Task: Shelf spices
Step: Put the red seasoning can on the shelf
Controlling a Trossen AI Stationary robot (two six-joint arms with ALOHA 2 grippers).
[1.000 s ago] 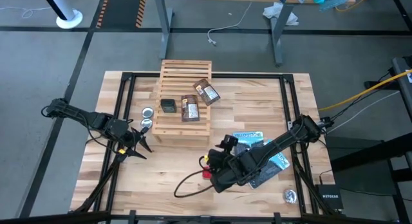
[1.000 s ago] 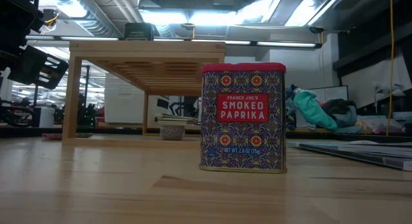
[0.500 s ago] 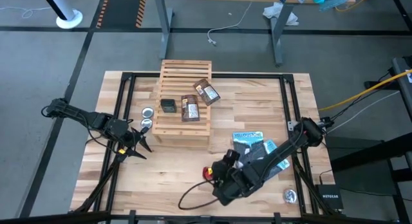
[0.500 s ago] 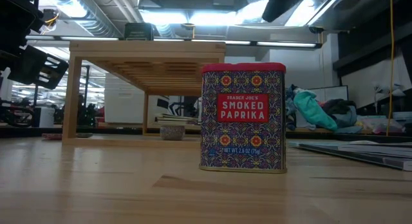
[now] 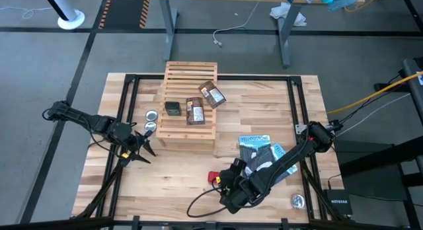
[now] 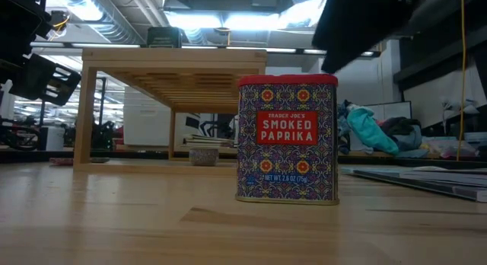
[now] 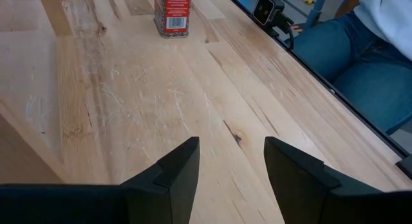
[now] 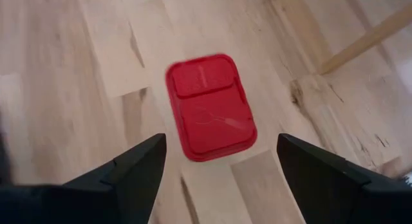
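The right pincer (image 8: 215, 179) hangs directly above the red box (image 8: 210, 107), jaws spread wide and empty. That box stands upright on the counter (image 5: 178, 170), well short of the shelf (image 5: 188, 104). It looks rigid, light and smooth-sided, so squeeze its broader flat faces just below the lid. Beside the shelf, the left pincer (image 5: 144, 149) waits half-open, empty.
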